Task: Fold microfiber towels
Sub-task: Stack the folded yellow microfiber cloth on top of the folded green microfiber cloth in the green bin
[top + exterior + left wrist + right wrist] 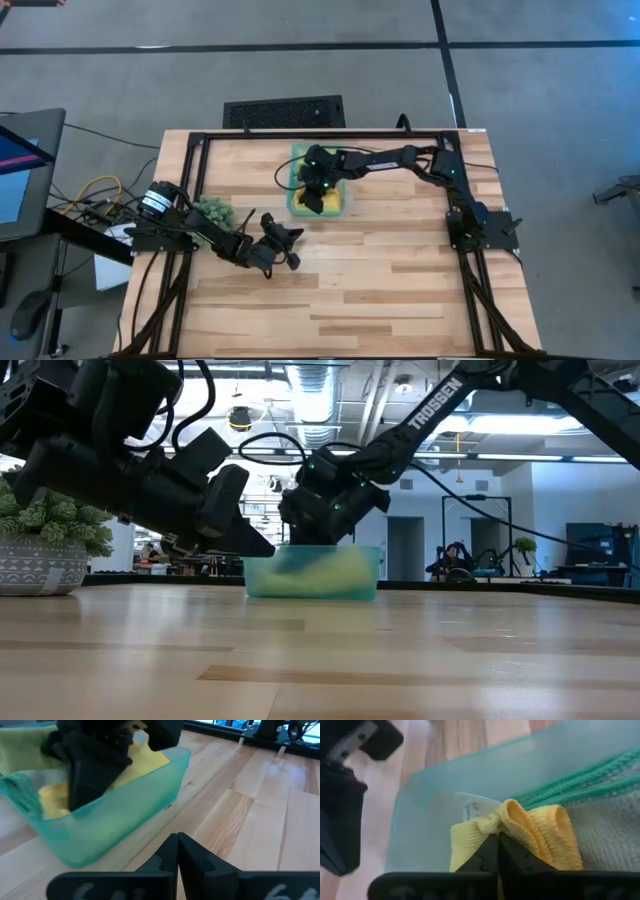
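Note:
A teal plastic tray [340, 208] stands at the middle of the table's far half. In it lie a yellow towel [540, 835], a green-edged towel [585, 782] and a pale grey-green towel [612, 830]. My right gripper [498, 836] reaches down into the tray, shut on the yellow towel. My left gripper [178, 845] is shut with nothing in it. It hovers low over the wood [288, 250], on the near left side of the tray, pointing at it. My right gripper pinches a bunched-up fold of the yellow towel [501, 822] between its two fingers, close to the white label [476, 810] at the towel's edge. The fingers slant down into the tray from the table's right. The towel still lies in the tray.
A small potted plant [212, 210] stands at the table's left, beside my left arm. The near half of the wooden table [400, 300] is bare. A black frame [200, 150] runs along the far and side edges.

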You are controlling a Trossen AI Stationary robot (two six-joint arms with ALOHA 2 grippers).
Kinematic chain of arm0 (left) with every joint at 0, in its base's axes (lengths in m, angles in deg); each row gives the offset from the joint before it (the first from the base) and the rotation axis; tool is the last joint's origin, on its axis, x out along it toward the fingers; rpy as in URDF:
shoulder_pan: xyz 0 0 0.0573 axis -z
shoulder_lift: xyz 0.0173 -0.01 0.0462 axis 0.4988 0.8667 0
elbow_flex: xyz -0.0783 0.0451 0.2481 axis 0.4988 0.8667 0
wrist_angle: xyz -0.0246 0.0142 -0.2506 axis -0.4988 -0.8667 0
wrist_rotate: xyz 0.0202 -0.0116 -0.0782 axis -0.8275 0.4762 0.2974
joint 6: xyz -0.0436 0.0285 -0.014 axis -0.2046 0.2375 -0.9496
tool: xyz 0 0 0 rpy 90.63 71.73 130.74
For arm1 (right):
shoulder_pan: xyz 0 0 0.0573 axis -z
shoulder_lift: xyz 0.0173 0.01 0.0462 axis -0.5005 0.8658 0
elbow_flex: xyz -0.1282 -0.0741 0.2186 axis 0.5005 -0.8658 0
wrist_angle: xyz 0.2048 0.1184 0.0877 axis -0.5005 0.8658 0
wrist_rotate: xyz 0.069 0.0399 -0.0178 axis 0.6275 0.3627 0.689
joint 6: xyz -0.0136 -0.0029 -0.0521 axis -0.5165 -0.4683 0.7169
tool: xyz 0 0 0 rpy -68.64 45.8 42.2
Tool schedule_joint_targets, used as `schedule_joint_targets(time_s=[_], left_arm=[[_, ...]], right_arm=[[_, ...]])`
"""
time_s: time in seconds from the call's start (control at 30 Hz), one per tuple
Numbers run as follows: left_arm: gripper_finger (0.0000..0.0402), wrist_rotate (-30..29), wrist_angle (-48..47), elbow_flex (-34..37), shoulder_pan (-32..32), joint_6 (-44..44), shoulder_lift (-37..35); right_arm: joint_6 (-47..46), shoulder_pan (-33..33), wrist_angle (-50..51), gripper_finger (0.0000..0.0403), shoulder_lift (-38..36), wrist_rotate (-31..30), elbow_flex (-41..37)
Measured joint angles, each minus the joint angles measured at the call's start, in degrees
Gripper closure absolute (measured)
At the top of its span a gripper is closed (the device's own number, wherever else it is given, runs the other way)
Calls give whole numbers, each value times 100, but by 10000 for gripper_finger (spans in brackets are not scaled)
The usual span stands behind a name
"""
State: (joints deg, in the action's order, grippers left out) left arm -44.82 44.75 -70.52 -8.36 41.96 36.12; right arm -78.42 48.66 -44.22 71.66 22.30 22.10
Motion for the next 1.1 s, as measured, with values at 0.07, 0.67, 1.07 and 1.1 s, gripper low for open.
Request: schedule_joint_targets(time_s=[0.07,0.67,1.07,1.1], left_arm=[[401,1,-62,0,0,-71,0],[402,102,-71,0,28,-152,0],[401,99,-63,0,28,-176,0],[402,99,-64,0,28,-177,0]], right_arm=[[-9,-2,50,369,9,-40,87],[1020,263,2703,252,-1077,-1231,489],[1423,86,2933,377,-731,-1885,295],[1448,66,3066,380,-738,-1891,352]])
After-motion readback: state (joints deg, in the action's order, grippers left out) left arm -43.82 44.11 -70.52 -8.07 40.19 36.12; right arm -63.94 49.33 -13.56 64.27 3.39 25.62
